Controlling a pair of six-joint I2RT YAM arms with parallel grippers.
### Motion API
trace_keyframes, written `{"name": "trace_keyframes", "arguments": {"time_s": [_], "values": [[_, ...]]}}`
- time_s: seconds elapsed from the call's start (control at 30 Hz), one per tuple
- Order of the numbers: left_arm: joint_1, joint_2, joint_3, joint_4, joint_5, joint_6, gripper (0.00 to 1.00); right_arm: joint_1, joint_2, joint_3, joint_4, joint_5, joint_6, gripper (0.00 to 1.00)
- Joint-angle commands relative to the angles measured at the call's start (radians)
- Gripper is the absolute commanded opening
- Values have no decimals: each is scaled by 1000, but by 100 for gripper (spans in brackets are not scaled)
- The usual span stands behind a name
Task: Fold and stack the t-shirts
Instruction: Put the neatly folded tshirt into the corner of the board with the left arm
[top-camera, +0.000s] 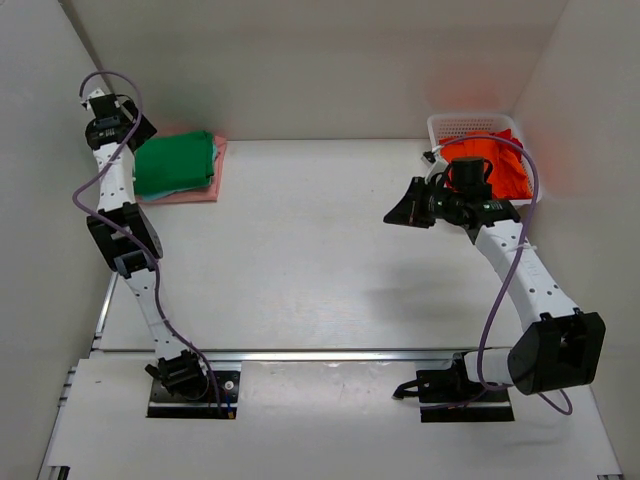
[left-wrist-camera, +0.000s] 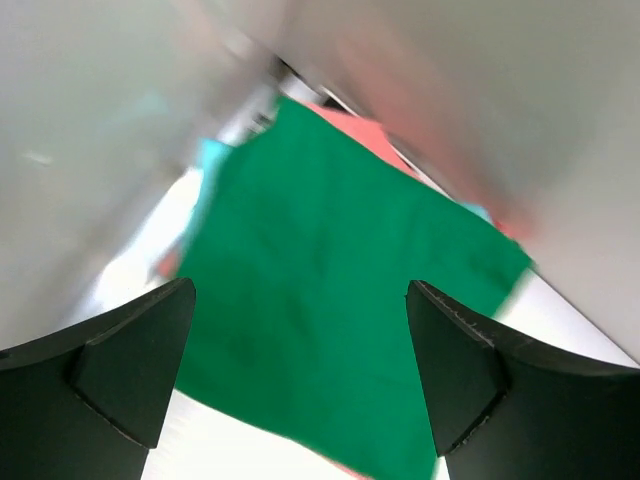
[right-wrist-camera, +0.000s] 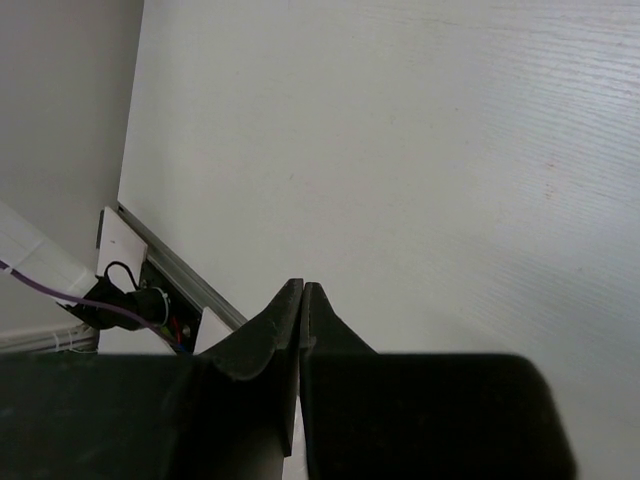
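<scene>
My left end effector (left-wrist-camera: 300, 292) is wide open over the dark green t-shirt (top-camera: 175, 163), which lies on the pale pink t-shirt (top-camera: 196, 194) at upper left of the top view. My right end effector (right-wrist-camera: 302, 287) is closed and empty.

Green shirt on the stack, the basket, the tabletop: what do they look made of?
Green shirt: soft matte cloth, likely knit cotton; folded edges lie limp.
Basket: white plastic by the look, moulded lattice walls.
Tabletop: white board, probably laminate; faint grain lines show in the right wrist view.
</scene>
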Motion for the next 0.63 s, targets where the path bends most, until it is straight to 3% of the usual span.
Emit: {"name": "trace_keyframes", "arguments": {"time_s": [0.0,0.07,0.13,0.27,0.4,0.5,0.6], "values": [[-32,-165,-60,69,218,-79,99,24,-38,-19,81,12,40,0],[-81,-219,-127,127,355,-73,98,42,-53,-44,108,18,61,0],[-137,-282,-250,120,389,-114,98,56,-65,-66,140,38,77,0],[-294,-424,-470,-9,337,-62,98,59,-108,-123,184,69,110,0],[-387,-631,-797,44,383,-8,98,51,-169,-186,230,89,139,0],[-398,-720,-902,25,409,8,99,56,-209,-225,249,109,138,0],[-447,-788,-948,3,350,41,99,65,-220,-229,223,138,104,0]]}}
